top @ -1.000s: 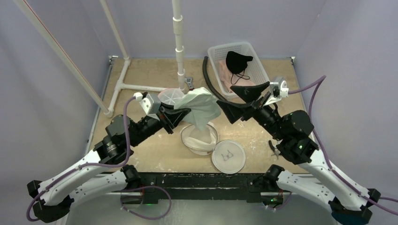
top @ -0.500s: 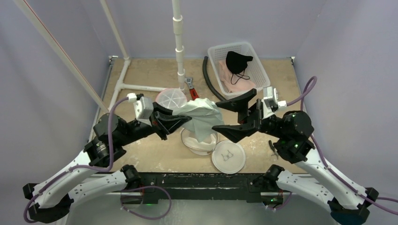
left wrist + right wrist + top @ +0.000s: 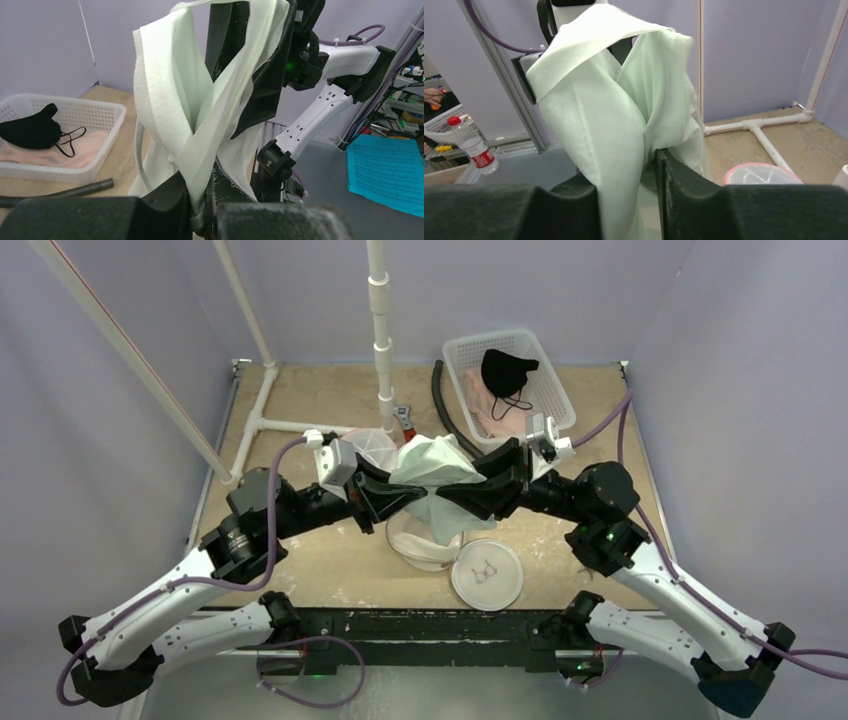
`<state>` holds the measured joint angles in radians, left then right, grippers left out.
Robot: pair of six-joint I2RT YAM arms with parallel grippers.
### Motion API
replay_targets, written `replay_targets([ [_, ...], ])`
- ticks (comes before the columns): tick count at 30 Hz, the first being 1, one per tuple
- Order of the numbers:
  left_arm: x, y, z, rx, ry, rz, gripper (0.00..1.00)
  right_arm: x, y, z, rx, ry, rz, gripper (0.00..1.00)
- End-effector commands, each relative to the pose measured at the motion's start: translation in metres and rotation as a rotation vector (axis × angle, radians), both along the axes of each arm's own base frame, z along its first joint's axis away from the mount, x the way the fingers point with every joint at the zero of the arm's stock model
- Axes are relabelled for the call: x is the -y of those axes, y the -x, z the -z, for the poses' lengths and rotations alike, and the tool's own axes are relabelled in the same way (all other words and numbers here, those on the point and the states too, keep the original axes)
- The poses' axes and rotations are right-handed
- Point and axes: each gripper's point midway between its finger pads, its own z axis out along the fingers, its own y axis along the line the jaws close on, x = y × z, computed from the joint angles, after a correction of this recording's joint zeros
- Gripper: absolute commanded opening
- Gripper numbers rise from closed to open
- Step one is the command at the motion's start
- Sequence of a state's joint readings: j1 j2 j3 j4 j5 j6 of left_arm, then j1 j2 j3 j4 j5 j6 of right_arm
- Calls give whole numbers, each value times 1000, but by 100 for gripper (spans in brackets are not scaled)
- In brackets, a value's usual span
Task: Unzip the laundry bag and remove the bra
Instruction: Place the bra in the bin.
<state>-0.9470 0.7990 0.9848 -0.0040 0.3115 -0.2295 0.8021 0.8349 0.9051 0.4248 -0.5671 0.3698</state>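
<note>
- The pale green bra (image 3: pixel 432 472) hangs in the air above the middle of the desk (image 3: pixel 320 405), stretched between the two arms, with its lower folds drooping toward the desk.
- The left gripper (image 3: pixel 392 496) grips it from the left. In the left wrist view its fingers (image 3: pixel 170 200) are pressed together on a twisted fold where two wide bands of the fabric cross.
- The right gripper (image 3: pixel 462 496) meets it from the right — its fingers (image 3: pixel 694 200) are nearly closed, and a bunched fold of the fabric fills the narrow gap between them.
- The two grippers face each other with their tips close together, both buried in the cloth.
- Directly below the bra, the white round laundry bag (image 3: pixel 418 540) lies on the desk, partly hidden by the hanging fabric.
- A flat white disc (image 3: pixel 487 575) lies just beside the bag, nearer the arm bases.
- A pink-rimmed round mesh piece (image 3: pixel 372 443) sits behind the left gripper, near the foot of the white pipe frame (image 3: pixel 382 330).
- At the back right stands a white basket (image 3: pixel 556 390) holding a black garment (image 3: pixel 508 370) and a pink garment (image 3: pixel 492 405).
- A black corrugated hose (image 3: pixel 440 405) curves along the basket's left side.
</note>
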Motion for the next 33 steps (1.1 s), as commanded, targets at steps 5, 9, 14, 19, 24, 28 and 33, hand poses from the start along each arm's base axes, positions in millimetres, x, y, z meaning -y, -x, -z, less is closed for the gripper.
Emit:
replay_targets([
  [5, -15, -3, -28, 42, 70, -61, 2, 16, -3, -29, 35, -78, 89, 3],
  [9, -27, -14, -21, 14, 57, -152, 49, 24, -28, -36, -17, -93, 234, 0],
  [14, -65, -29, -15, -22, 80, -346, 75, 51, -98, -30, -177, -92, 624, 0],
  [19, -105, -26, -12, -30, 159, -463, 79, 78, -166, -13, -312, -50, 962, 0],
  [24, -134, -35, 4, -91, 216, -597, 79, 113, -240, 20, -458, -67, 1127, 0],
  [28, -137, -40, 26, -153, 268, -628, 78, 134, -290, 44, -531, -109, 1183, 0],
  [33, -125, -50, 63, -263, 256, -642, 77, 145, -347, 77, -604, -57, 1232, 0],
])
